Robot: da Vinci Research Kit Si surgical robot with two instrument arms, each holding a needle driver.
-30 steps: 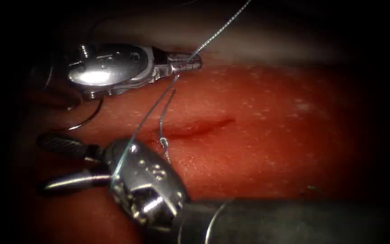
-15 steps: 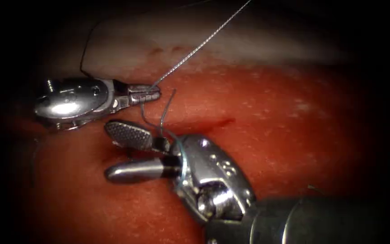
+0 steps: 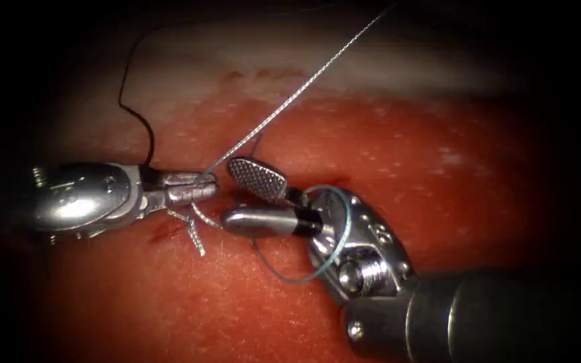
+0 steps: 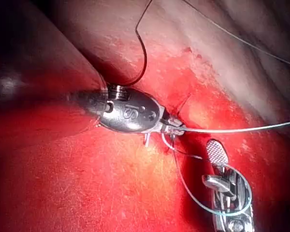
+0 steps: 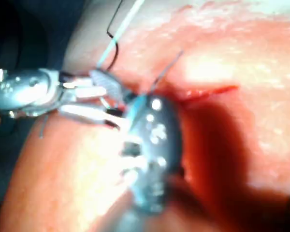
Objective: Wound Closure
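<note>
The left tool [image 3: 193, 191] has its fingers closed on the thread [image 3: 290, 97], which runs up and away over the tissue [image 3: 438, 168]. The right tool [image 3: 253, 198] has its fingers wide and holds nothing, with thread looped round its wrist. No writing can be read.

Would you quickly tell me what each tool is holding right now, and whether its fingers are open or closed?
Left tool: closed on the thread.
Right tool: open, holding nothing; a loop of thread lies around its wrist.
</note>
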